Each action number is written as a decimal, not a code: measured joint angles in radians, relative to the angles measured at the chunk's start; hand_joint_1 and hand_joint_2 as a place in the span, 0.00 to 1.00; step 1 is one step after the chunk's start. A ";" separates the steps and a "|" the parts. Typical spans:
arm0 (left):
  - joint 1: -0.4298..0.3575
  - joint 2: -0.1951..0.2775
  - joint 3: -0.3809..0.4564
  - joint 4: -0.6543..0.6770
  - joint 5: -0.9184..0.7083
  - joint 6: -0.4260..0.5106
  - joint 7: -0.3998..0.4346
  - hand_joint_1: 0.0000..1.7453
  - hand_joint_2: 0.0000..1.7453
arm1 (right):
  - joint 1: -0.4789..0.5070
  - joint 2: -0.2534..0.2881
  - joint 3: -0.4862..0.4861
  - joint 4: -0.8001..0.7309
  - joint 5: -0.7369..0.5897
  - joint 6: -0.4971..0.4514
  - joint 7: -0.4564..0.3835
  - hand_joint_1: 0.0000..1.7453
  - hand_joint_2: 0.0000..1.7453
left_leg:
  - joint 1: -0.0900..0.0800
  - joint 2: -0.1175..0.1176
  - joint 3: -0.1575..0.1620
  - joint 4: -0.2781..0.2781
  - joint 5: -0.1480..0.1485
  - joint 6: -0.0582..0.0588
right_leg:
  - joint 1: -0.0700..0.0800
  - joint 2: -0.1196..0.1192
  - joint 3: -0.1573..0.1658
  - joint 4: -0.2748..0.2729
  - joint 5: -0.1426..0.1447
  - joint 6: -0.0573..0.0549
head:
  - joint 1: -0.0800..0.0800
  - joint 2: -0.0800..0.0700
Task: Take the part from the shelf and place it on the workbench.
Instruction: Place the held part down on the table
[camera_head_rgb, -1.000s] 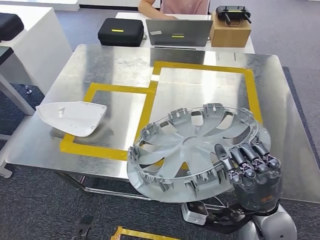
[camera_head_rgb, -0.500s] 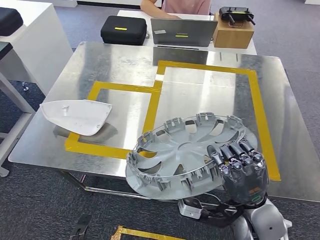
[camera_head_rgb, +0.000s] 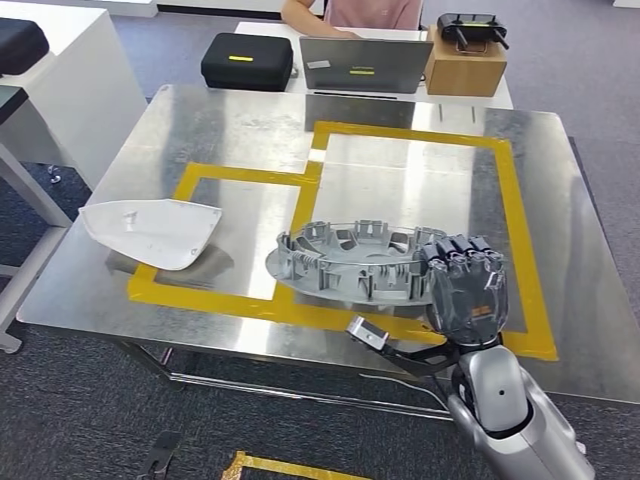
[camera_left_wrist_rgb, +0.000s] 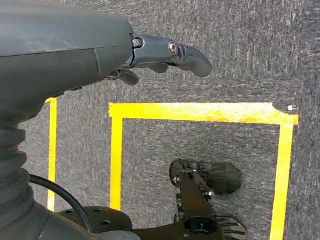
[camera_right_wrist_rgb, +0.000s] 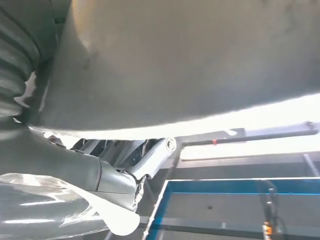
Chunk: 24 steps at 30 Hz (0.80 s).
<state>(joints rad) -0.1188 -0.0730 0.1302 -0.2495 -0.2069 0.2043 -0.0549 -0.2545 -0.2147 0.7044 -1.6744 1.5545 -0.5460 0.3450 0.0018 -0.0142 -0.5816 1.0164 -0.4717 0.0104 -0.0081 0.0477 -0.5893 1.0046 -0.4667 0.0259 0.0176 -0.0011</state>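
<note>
The hubcap (camera_head_rgb: 362, 262) was held at its rim by the right hand (camera_head_rgb: 466, 285), fingers (camera_head_rgb: 453, 250) clamped over it, low above the table (camera_head_rgb: 226, 130). Early release was judged liable to slide it off the near edge.

Grey plastic hubcap (camera_head_rgb: 355, 262), round, ribbed inner side with clips facing up. Nearly flat, low over the workbench (camera_head_rgb: 226, 130), above the near strip of yellow tape (camera_head_rgb: 302, 313). Gripped at the rim by the right hand (camera_head_rgb: 464, 285), fingers curled over the edge.
</note>
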 joint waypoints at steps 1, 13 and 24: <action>0.001 0.000 0.001 0.000 0.000 0.000 0.000 0.00 1.00 | -0.008 -0.011 0.015 0.005 0.000 0.000 0.003 1.00 1.00 | 0.000 0.000 0.000 0.000 0.000 0.000 | 0.000 0.000 0.000 0.000 0.000 0.000 | 0.000 0.000; 0.003 0.001 0.005 0.000 0.000 0.000 0.000 0.00 1.00 | -0.043 -0.064 0.089 0.033 0.000 0.001 0.007 1.00 1.00 | 0.001 0.000 0.000 -0.001 0.000 0.000 | 0.000 0.000 -0.001 0.000 0.000 -0.001 | 0.000 0.000; 0.003 0.002 0.005 0.000 0.000 0.000 0.000 0.00 1.00 | -0.044 -0.072 0.112 0.039 0.000 0.001 0.007 1.00 1.00 | 0.001 0.000 0.000 0.000 0.000 0.000 | 0.000 0.000 -0.001 0.000 0.000 0.000 | 0.000 0.000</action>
<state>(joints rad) -0.1159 -0.0708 0.1348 -0.2491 -0.2072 0.2041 -0.0553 -0.2988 -0.2862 0.8165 -1.6356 1.5545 -0.5451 0.3521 0.0026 -0.0140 -0.5818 1.0160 -0.4719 0.0104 -0.0079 0.0478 -0.5900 1.0049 -0.4669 0.0256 0.0179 -0.0010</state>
